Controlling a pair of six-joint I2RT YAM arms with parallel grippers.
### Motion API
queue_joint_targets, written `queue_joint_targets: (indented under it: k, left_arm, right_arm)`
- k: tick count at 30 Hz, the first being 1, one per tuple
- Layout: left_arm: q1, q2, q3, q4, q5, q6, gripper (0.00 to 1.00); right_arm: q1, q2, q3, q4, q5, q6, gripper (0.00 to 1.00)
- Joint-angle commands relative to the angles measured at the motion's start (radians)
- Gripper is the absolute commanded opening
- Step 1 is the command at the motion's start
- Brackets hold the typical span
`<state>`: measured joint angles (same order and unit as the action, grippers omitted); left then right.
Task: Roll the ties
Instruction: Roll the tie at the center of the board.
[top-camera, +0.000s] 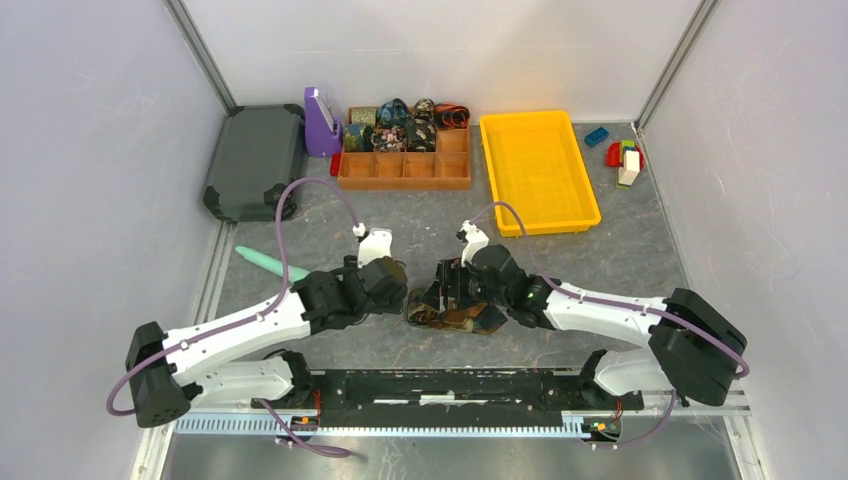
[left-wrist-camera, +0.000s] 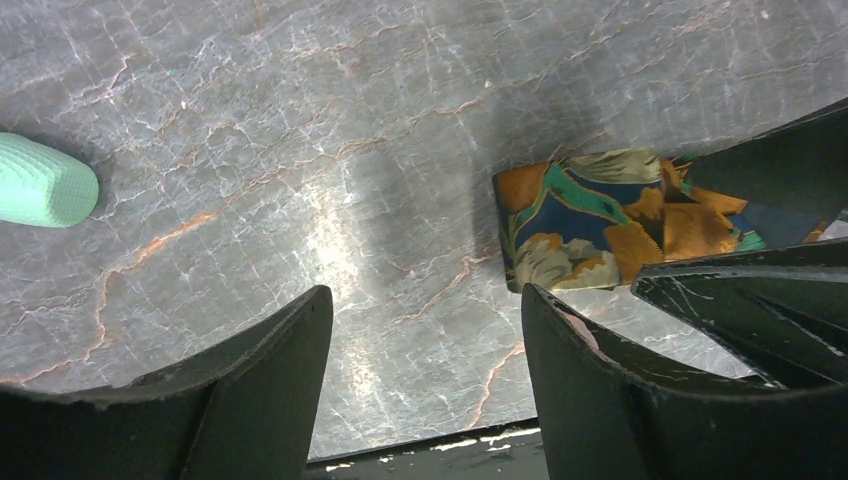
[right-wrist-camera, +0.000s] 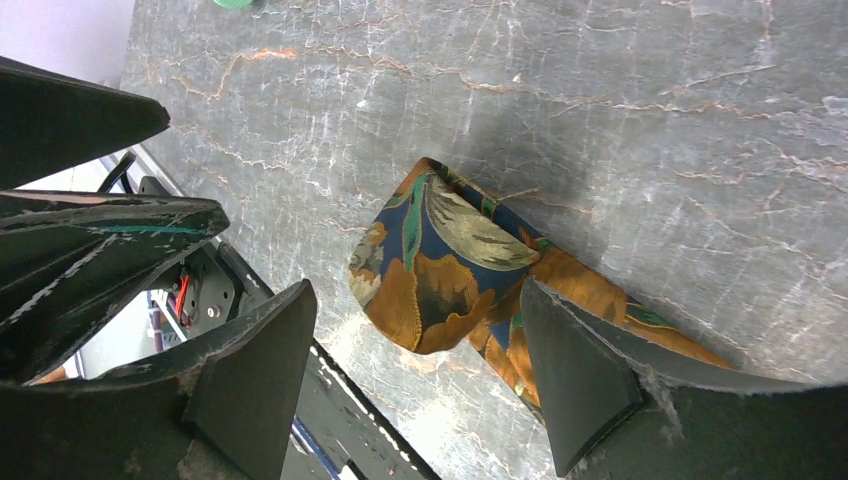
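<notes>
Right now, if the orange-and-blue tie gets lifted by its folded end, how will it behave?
Likely floppy: the tie lies creased and folded over itself on the table, so the rest would probably droop and unfold. Probably light, since it looks like thin, flat fabric. Pushed, it would likely bunch up rather than slide whole.
</notes>
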<state>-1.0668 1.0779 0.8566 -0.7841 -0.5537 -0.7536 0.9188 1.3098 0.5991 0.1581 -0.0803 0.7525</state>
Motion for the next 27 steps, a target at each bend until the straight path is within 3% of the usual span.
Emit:
queue_joint_targets:
  k: [1,27]
  left_arm:
    - [0.032,-0.062,-0.066,0.092,0.054,0.051,0.76]
    - [0.045,0.043,-0.164,0.395,0.254,0.145,0.73]
  right_arm:
    - [0.029,0.027,0.051,0.032,0.061,0.029,0.80]
    - [0.066,0.049,-0.002,-0.010,0.177,0.039,0.61]
